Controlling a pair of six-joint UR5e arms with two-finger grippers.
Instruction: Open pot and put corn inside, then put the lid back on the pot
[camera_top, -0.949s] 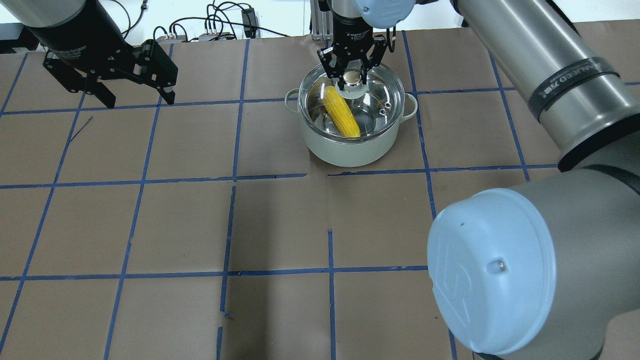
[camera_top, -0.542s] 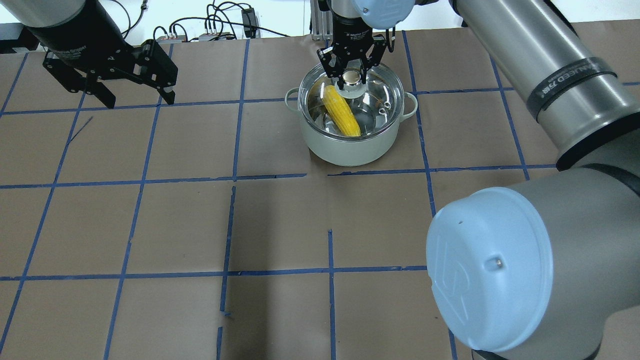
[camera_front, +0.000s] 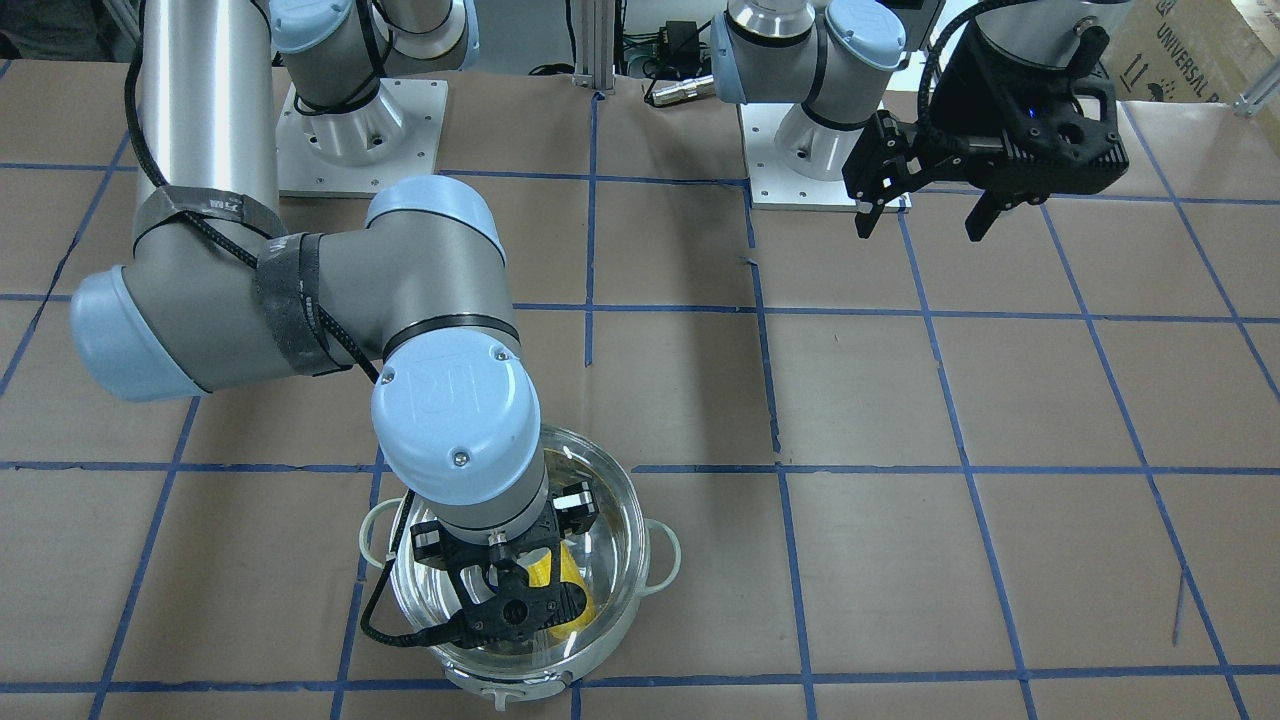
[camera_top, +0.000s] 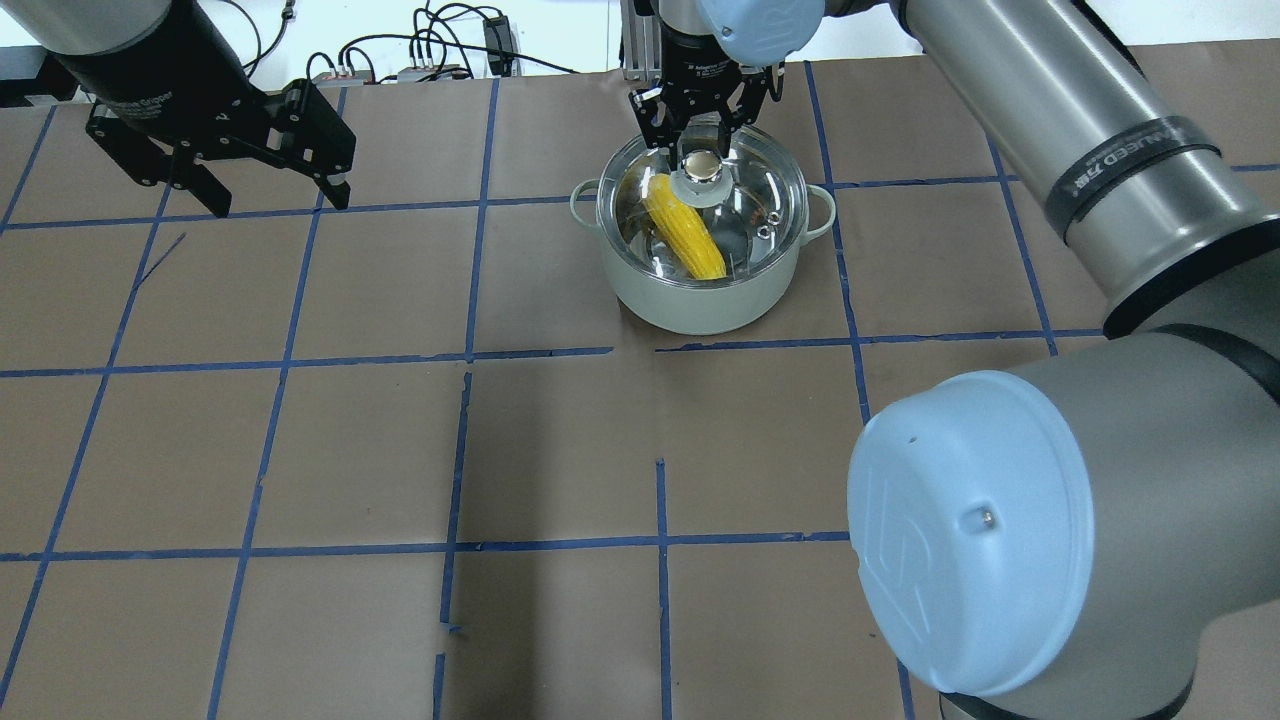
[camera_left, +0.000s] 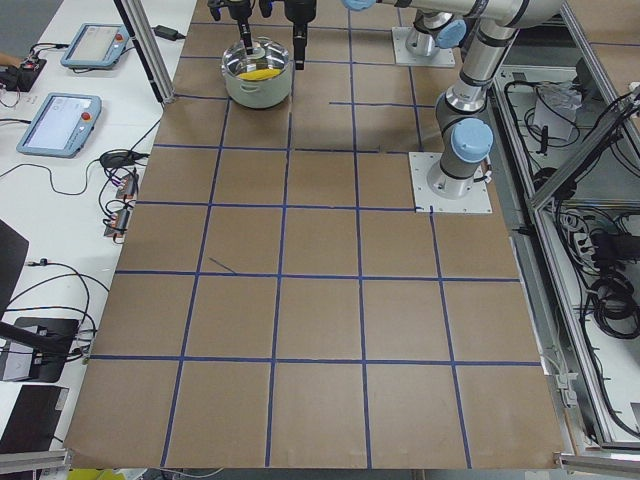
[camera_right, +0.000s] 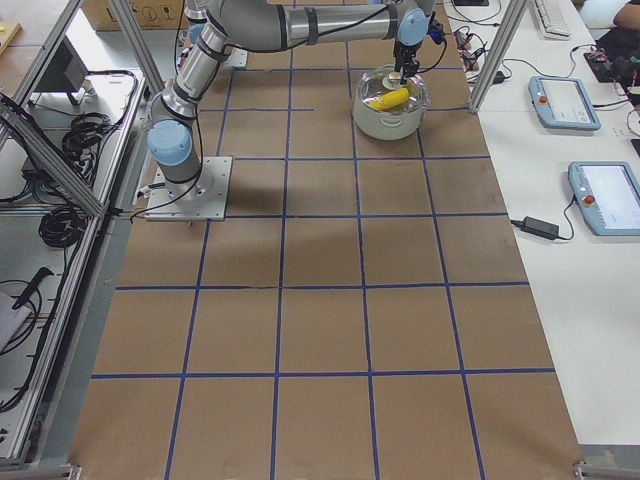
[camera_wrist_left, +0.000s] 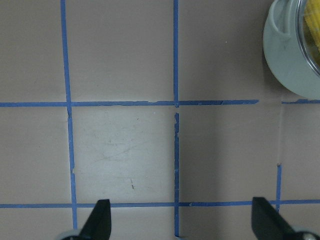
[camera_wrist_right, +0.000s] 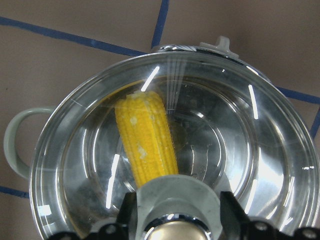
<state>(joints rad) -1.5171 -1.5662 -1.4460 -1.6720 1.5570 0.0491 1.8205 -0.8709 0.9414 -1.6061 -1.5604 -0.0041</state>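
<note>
The pot (camera_top: 690, 300) stands at the table's far middle with the corn (camera_top: 685, 228) lying slanted inside. The glass lid (camera_top: 770, 190) sits on the pot's rim. My right gripper (camera_top: 703, 143) is around the lid's knob (camera_top: 703, 168) with its fingers spread. In the right wrist view the knob (camera_wrist_right: 177, 200) is between the open fingers, and the corn (camera_wrist_right: 145, 140) shows through the lid (camera_wrist_right: 250, 150). My left gripper (camera_top: 275, 200) is open and empty at the far left, above bare table. The left wrist view catches the pot (camera_wrist_left: 287, 60) at its top right.
Blue tape lines grid the brown table (camera_top: 560, 450). My right arm's large elbow (camera_top: 970, 530) fills the overhead view's lower right. Cables and boxes (camera_top: 430, 60) lie beyond the far edge. Both arm bases (camera_front: 360, 130) stand on plates at the robot's side.
My right gripper has opened a little more around the lid's knob. The lid and pot have stayed in place. The left arm has not moved.
</note>
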